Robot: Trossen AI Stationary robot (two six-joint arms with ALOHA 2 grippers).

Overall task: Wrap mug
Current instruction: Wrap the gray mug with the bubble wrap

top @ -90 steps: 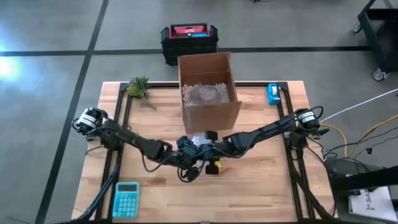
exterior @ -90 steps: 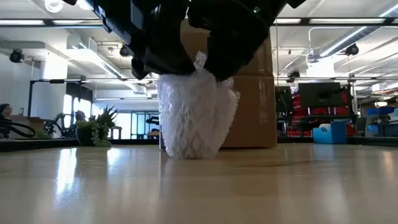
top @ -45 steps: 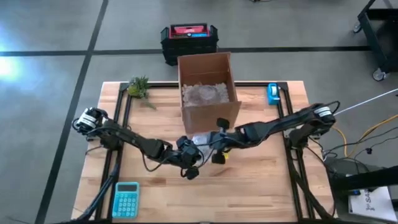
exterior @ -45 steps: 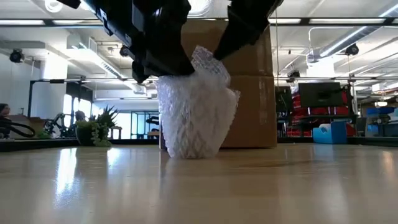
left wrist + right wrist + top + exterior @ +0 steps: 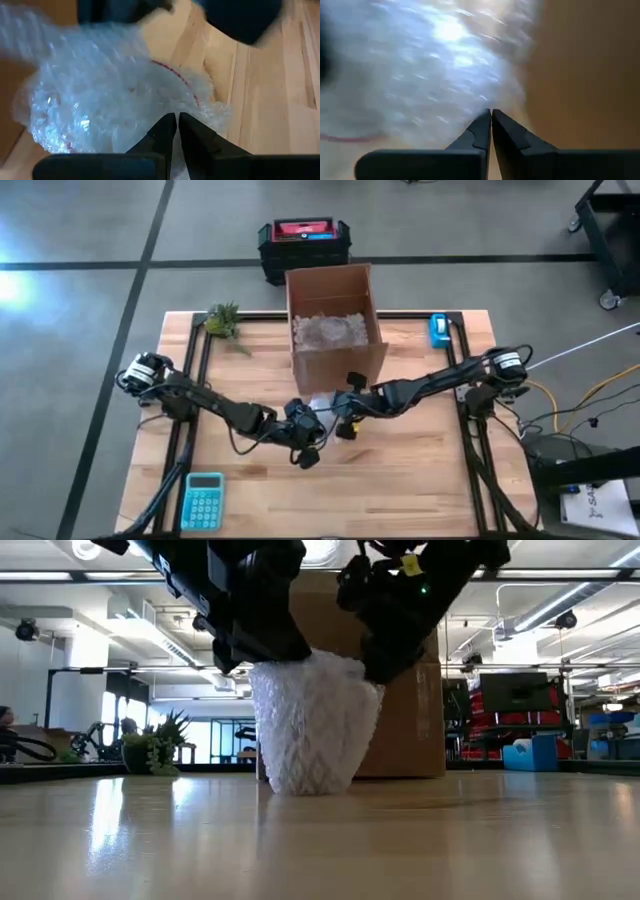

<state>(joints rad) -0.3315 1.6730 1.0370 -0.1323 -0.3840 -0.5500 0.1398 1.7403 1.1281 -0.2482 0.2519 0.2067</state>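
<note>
On your pale wooden table [image 5: 400, 470], the bubble-wrapped white mug [image 5: 312, 725] stands upright; left gripper [image 5: 177, 120] pinches its wrap, right gripper [image 5: 491, 114] fingers closed beside it.

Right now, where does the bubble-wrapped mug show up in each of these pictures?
High view: mug mid-table, between both grippers.
Low view: centre, standing on the table.
Left wrist view: fills the left half.
Right wrist view: fills the upper left.
Shared landmark: the cardboard box behind it.

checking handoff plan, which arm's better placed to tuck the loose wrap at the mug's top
Right, likely. Its pincer sits shut at the wrap's top edge; the left pincer is shut on the wrap, steadying it.
</note>
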